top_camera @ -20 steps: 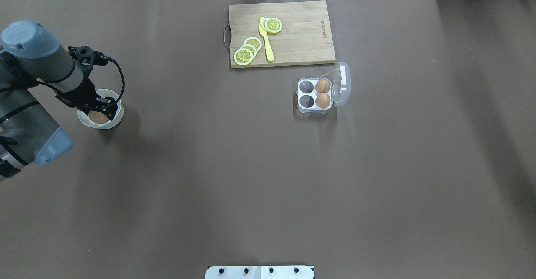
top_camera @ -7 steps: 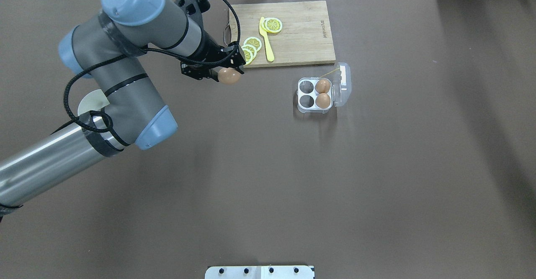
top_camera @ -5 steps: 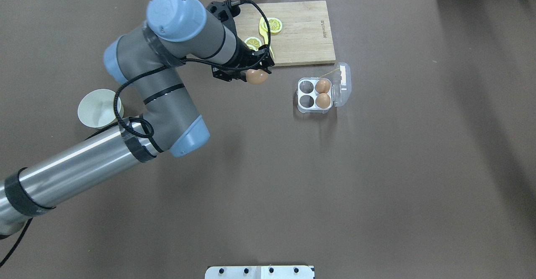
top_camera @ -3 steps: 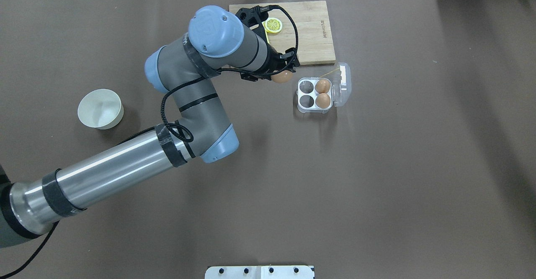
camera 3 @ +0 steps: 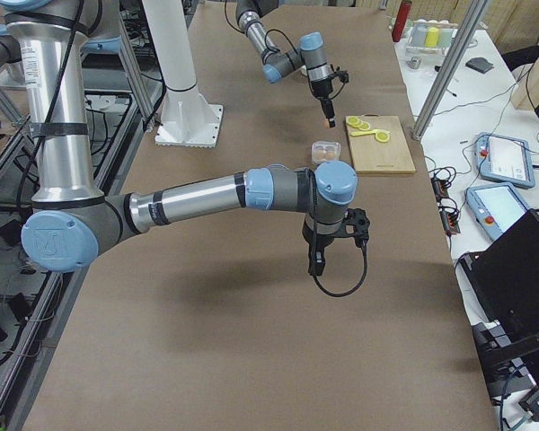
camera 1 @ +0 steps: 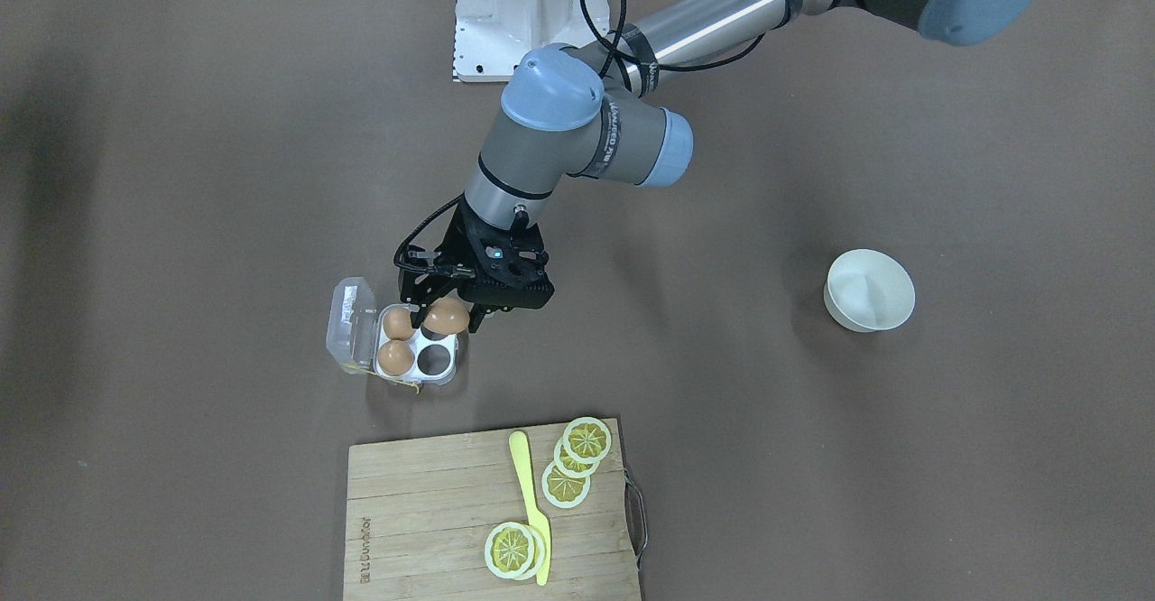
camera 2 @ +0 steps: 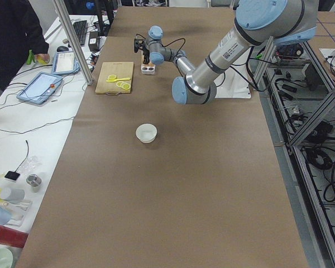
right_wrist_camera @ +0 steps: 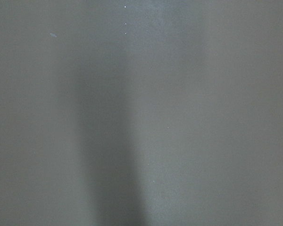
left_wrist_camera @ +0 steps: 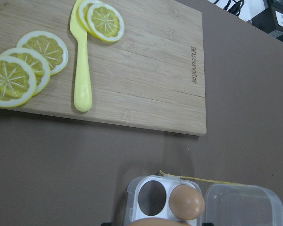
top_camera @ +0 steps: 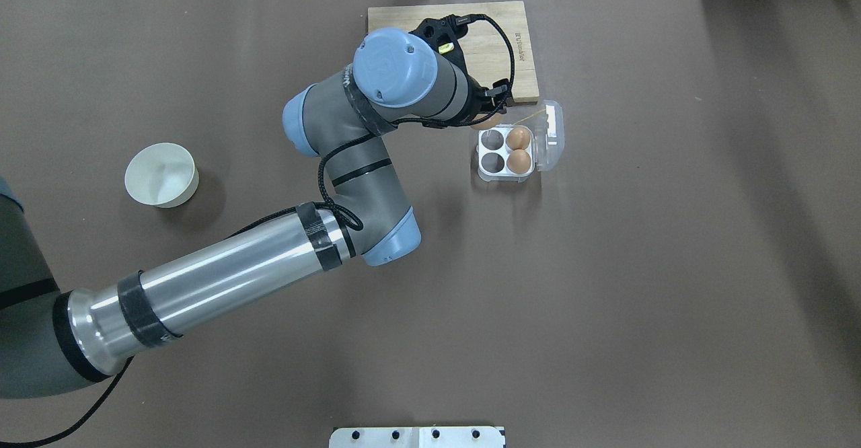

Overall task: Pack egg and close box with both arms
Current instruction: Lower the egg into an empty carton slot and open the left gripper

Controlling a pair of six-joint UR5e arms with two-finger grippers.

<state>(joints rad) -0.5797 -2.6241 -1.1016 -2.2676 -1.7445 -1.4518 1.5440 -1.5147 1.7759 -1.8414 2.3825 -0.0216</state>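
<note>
My left gripper [camera 1: 442, 319] is shut on the brown egg [camera 1: 448, 316] and holds it just above the empty side of the box [camera 1: 416, 346]. I cannot tell which cell it is over. In the overhead view the egg [top_camera: 485, 122] peeks out by the box's far left corner [top_camera: 505, 150]. The box has two empty cells and two brown eggs [top_camera: 518, 138] beside its open clear lid [top_camera: 550, 135]. My right gripper [camera 3: 314, 267] hangs over bare table in the exterior right view. I cannot tell whether it is open or shut.
A wooden cutting board [camera 1: 433, 511] with lemon slices and a yellow knife [camera 1: 528, 502] lies just beyond the box. An empty white bowl [top_camera: 160, 173] stands on the robot's left. The left arm [top_camera: 350, 165] reaches across the table's middle.
My left gripper took the egg out of the white bowl and carried it right across the table to the box. The bowl now stands empty.
</note>
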